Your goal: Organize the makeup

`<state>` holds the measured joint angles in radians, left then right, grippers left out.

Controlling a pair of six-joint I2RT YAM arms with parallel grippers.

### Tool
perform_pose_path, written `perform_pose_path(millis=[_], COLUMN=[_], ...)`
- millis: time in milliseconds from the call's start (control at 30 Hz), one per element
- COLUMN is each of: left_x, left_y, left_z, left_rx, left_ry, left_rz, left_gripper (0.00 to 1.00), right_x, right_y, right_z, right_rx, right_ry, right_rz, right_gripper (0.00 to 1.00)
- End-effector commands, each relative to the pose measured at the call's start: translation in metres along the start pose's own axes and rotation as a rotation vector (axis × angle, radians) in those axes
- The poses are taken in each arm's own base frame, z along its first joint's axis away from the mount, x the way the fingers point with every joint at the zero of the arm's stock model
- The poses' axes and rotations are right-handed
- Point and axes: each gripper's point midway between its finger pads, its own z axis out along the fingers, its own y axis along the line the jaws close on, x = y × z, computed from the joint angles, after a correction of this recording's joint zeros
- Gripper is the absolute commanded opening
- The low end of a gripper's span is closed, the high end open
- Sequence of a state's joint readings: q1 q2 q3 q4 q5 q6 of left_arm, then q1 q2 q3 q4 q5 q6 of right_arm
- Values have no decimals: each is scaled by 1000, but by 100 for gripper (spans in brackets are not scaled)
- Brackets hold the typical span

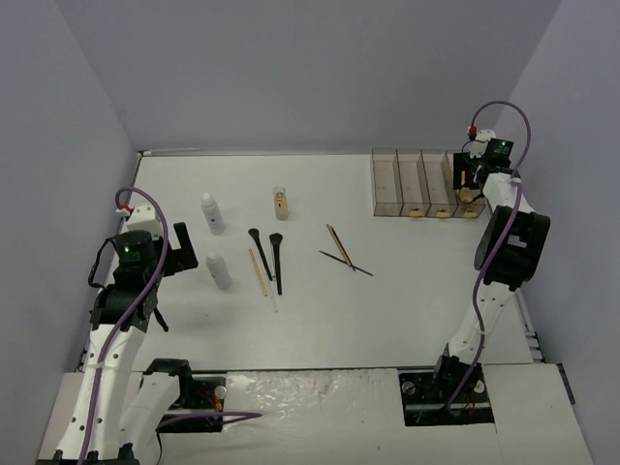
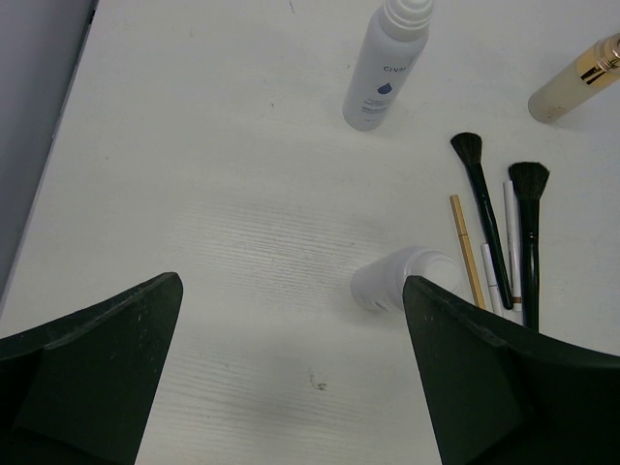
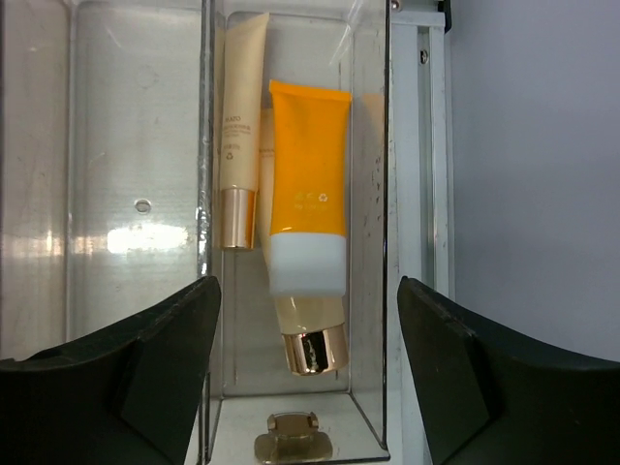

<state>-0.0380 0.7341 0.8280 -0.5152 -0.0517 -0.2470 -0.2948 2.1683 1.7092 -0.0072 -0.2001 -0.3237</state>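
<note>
Two white bottles (image 1: 212, 213) (image 1: 218, 270) stand left of centre on the table. A small glass bottle of tan liquid (image 1: 281, 202) stands behind two black brushes (image 1: 260, 252) (image 1: 277, 262) and thin pencils (image 1: 260, 273) (image 1: 341, 250). My left gripper (image 1: 186, 254) is open and empty, left of the nearer white bottle (image 2: 407, 279). My right gripper (image 1: 469, 184) is open and empty over the rightmost compartment of the clear box (image 1: 426, 182). In that compartment lie an orange tube (image 3: 308, 232) and two beige tubes (image 3: 238, 136).
The left wrist view shows the far white bottle (image 2: 386, 66), the tan bottle (image 2: 572, 82), both brushes (image 2: 481, 213) (image 2: 528, 232) and a gold pencil (image 2: 466, 247). The box's other compartments look empty. A gold clip (image 3: 294, 436) lies below the box's near end. Grey walls enclose the table.
</note>
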Motion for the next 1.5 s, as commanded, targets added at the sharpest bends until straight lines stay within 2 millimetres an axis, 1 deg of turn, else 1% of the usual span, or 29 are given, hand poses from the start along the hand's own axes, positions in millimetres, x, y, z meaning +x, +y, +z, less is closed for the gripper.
perform_pose_path(millis=[0, 33, 67, 100, 167, 200, 267, 300, 333, 467, 533, 567, 600, 633, 667, 767, 867, 967, 1033, 1100, 1133, 1200, 1300, 1400, 1467], left_x=[-41, -42, -42, -42, -42, -42, -42, -43, -42, -42, -44, -43, -42, -41, -40, -40, -39, -40, -39, -37, -37, -37, -39, -38, -36], left_y=[-5, -5, -4, -4, -5, -6, -7, -8, -9, -13, -13, -14, -17, -18, -20, -19, -15, -15, -15, -15, -16, -15, -13, -13, -12], left_z=[-12, -13, -13, -14, -14, -15, -15, -15, -16, -17, -18, -17, -14, -12, -11, -10, -12, -12, -9, -6, -6, -7, -10, -9, -6], left_rx=[21, 21, 21, 21, 25, 31, 38, 45, 50, 74, 75, 81, 96, 105, 112, 113, 94, 94, 93, 90, 94, 91, 84, 79, 75], left_ry=[-128, -132, -135, -137, -139, -139, -142, -144, -145, -150, -160, -157, -144, -136, -128, -124, -140, -145, -134, -108, -108, -113, -137, -127, -110], left_rz=[-15, -16, -16, -16, -16, -14, -12, -10, -10, -6, -7, -8, -7, -6, -8, -16, -17, -20, -19, -17, -16, -15, -20, -22, -18], left_gripper=[97, 97, 97, 97, 97, 97, 97, 97, 97, 97, 97, 97, 97, 97, 97, 97, 97, 97, 97, 97, 97, 97, 97, 97, 97], right_x=[-137, -150, -163, -176, -174, -174, -144, -128, -119, -45, -7, 14, 37, 45, 52, 74, 87, 91, 90, 87, 86, 84, 80, 78, 78], right_y=[14, 34, 54, 70, 114, 131, 177, 202, 231, 300, 329, 340, 347, 353, 357, 356, 359, 366, 367, 368, 369, 367, 375, 382, 384], right_z=[-96, -109, -127, -150, -166, -183, -191, -198, -216, -226, -228, -228, -225, -225, -224, -213, -202, -201, -200, -195, -192, -187, -187, -184, -178], right_rx=[8, -20, -43, -56, -121, -150, -244, -299, -359, -487, -539, -558, -565, -572, -574, -552, -546, -570, -564, -552, -543, -514, -521, -521, -509], right_ry=[-334, -364, -395, -430, -426, -435, -362, -334, -337, -218, -175, -147, -110, -102, -100, -71, -33, -22, -23, -24, -23, -24, -36, -33, -26], right_rz=[42, 37, 33, 36, 30, 30, 26, 23, -9, -94, -125, -140, -153, -144, -133, -128, -142, -146, -155, -158, -157, -148, -136, -151, -152], right_gripper=[72, 72, 71, 71, 72, 72, 72, 72, 72, 71, 70, 69, 68, 67, 66, 61, 58, 54, 50, 46, 45, 41, 36, 35, 34])
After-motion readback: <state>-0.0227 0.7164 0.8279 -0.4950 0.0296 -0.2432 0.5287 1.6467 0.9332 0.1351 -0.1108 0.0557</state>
